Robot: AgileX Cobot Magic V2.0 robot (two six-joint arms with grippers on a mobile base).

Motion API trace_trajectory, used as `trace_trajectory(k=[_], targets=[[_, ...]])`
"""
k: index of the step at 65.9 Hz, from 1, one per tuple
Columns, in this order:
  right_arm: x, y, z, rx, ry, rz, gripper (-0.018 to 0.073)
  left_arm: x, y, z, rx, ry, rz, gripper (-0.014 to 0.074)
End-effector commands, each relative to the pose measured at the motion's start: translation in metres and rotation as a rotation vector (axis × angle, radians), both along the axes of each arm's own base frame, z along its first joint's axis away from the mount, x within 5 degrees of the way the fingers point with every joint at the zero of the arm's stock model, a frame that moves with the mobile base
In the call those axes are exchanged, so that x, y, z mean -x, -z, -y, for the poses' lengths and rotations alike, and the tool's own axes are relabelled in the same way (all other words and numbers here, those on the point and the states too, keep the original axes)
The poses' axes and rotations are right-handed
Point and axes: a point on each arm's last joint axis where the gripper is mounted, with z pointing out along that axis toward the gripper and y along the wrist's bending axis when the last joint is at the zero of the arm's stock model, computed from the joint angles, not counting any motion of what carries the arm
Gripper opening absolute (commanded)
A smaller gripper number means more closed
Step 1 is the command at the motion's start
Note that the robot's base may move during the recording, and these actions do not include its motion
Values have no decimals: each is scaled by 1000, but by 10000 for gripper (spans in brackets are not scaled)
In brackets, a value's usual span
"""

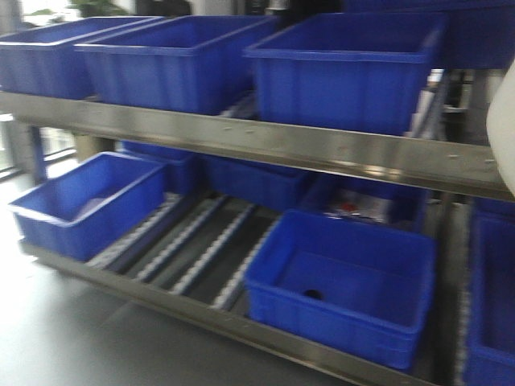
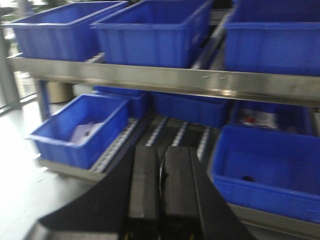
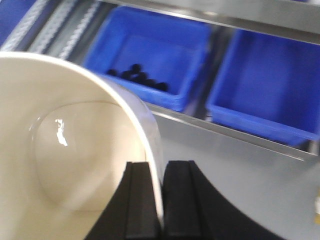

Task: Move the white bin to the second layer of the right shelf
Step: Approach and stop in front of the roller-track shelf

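Observation:
The white bin (image 3: 65,150) is a glossy cream tub that fills the left of the right wrist view, its open inside facing the camera. My right gripper (image 3: 159,167) is shut on its rim, one finger inside and one outside. A sliver of the bin (image 1: 504,133) shows at the right edge of the front view. A steel rack level with white roller tracks (image 1: 201,241) and a flat front rail lies ahead, also in the left wrist view (image 2: 177,132). My left gripper (image 2: 161,152) is shut and empty, held in front of the rack.
Several blue crates stand on the upper level (image 1: 346,68) and the roller level (image 1: 342,281). One low-left crate (image 2: 82,127) holds white scraps. Under the bin, a crate with black balls (image 3: 145,55) and another crate (image 3: 270,90) sit behind a steel rail (image 3: 225,132).

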Motion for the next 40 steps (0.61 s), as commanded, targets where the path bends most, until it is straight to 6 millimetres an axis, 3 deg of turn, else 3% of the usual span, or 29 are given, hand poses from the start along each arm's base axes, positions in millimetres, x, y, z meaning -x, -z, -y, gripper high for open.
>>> trace_trajectory(k=[1, 40], targets=[[-3, -17, 1, -1, 16, 116, 48, 0, 4, 0, 14, 3, 64, 85], [-3, -17, 1, -1, 16, 115, 48, 0, 4, 0, 14, 3, 64, 85]])
